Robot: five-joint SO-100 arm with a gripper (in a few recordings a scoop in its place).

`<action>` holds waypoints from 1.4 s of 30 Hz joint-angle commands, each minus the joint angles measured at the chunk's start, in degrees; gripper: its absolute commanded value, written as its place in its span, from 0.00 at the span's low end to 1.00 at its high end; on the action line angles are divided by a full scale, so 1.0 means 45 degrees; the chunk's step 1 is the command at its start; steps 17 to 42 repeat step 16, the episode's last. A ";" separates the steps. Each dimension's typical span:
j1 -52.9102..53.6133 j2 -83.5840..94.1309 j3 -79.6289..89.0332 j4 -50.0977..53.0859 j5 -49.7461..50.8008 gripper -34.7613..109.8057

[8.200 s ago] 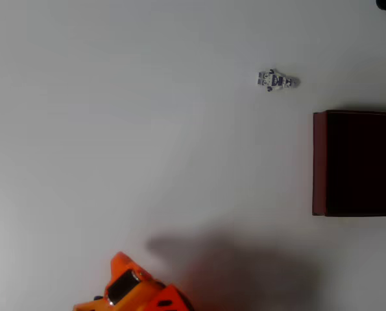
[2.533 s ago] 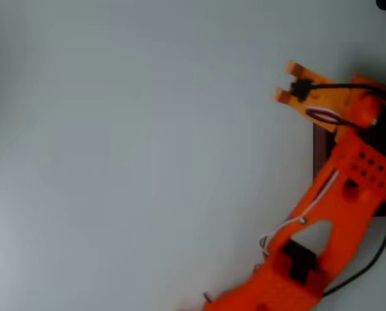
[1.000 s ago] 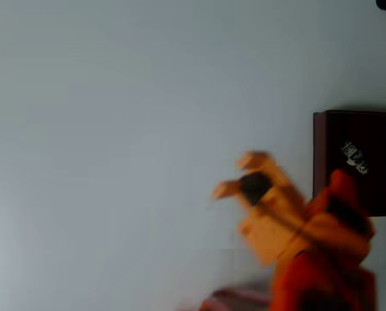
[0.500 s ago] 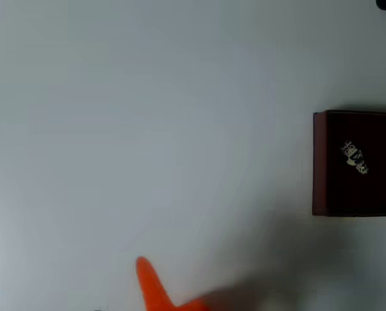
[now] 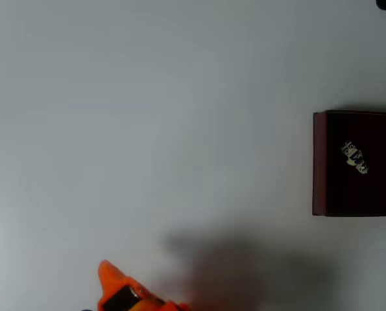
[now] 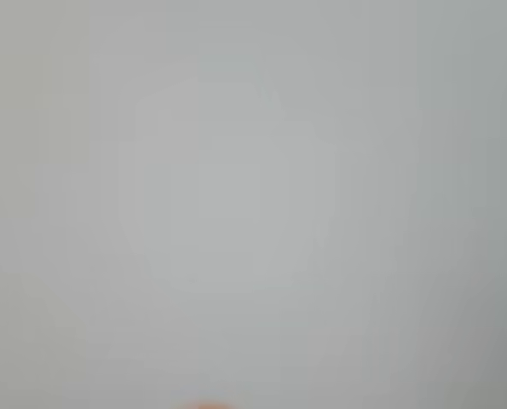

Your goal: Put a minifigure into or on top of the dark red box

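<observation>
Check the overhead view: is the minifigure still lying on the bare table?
No, the minifigure lies inside the dark red box.

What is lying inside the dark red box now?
The minifigure lies inside the dark red box, tilted, on its dark floor. The box's right part is cut off by the picture's edge.

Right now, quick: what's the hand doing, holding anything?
Hand: cannot tell open or closed, at the overhead view's bottom edge; minifigure lies in the dark red box.

One minifigure (image 5: 355, 157), one dark red box (image 5: 320, 162), one orange claw (image 5: 118, 291).
</observation>
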 commanded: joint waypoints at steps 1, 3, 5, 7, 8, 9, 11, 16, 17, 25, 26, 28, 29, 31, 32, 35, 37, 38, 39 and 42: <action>-0.0547 0.0605 0.0898 -0.0117 -0.0469 0.26; -0.0430 0.1055 0.1621 -0.0234 -0.0410 0.26; -0.0195 0.1035 0.2129 -0.0547 -0.0410 0.25; 0.0020 0.1035 0.2871 -0.1426 -0.0215 0.25; -0.0020 0.1035 0.2871 -0.1426 -0.0156 0.24; -0.0020 0.1035 0.2852 -0.1328 -0.0098 0.24; 0.0020 0.1035 0.2832 -0.1270 -0.0039 0.24; 0.0039 0.1035 0.2813 -0.1191 -0.0078 0.24; 0.0039 0.1035 0.2813 -0.1191 -0.0078 0.24; 0.0039 0.1035 0.2813 -0.1191 -0.0078 0.24; 0.0039 0.1035 0.2813 -0.1191 -0.0078 0.24; 0.0039 0.1035 0.2813 -0.1191 -0.0078 0.24; 0.0039 0.1035 0.2813 -0.1191 -0.0078 0.24; 0.0039 0.1035 0.2813 -0.1191 -0.0078 0.24; 0.0039 0.1035 0.2813 -0.1191 -0.0078 0.24; 0.0039 0.1035 0.2813 -0.1191 -0.0078 0.24; 0.0039 0.1035 0.2813 -0.1191 -0.0078 0.24; 0.0039 0.1035 0.2813 -0.1191 -0.0078 0.24; 0.0039 0.1035 0.2813 -0.1191 -0.0078 0.24; 0.0039 0.1035 0.2813 -0.1191 -0.0078 0.24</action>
